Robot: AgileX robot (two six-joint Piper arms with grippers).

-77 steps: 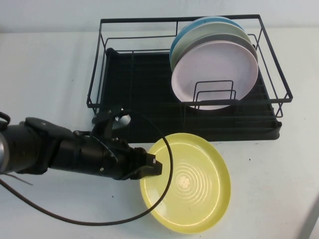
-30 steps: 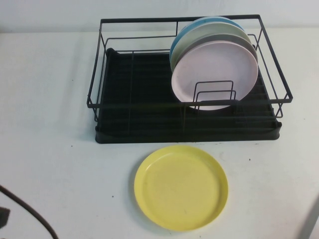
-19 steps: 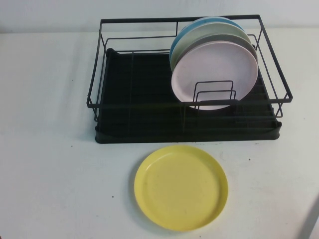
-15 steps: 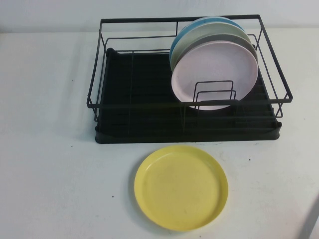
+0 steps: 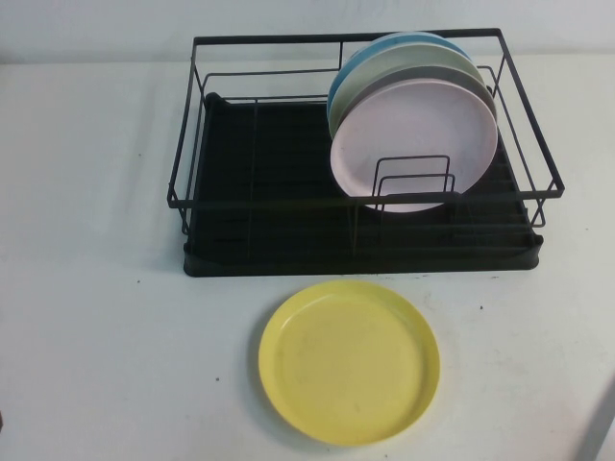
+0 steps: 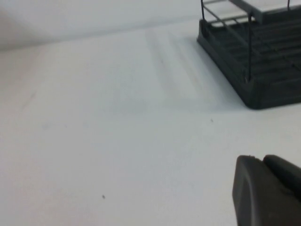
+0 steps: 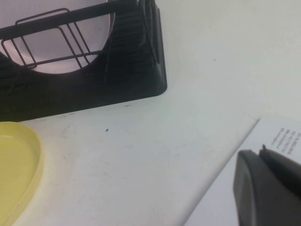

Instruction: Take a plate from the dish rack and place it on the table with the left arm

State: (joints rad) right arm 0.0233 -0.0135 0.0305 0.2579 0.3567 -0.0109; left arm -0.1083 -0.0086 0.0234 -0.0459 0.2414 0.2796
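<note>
One yellow plate [image 5: 349, 362] lies flat on the table [image 5: 96, 317], at 6 o'clock from the dish rack [image 5: 360, 154] and just clear of its base. Four other plates, the pink plate [image 5: 413, 144] in front, stand in the rack. The placing looks done; I judge nothing is left but parking. The left gripper [image 6: 265, 190] hangs over bare table near a rack corner, the right gripper [image 7: 268, 190] over the table's edge; both are shut, holding nothing.

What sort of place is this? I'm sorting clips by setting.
Probably a lab test bench, not a kitchen: a bare white table with a dish rack, a yellow plate lying beside it, and the left gripper and right gripper low over the table.
</note>
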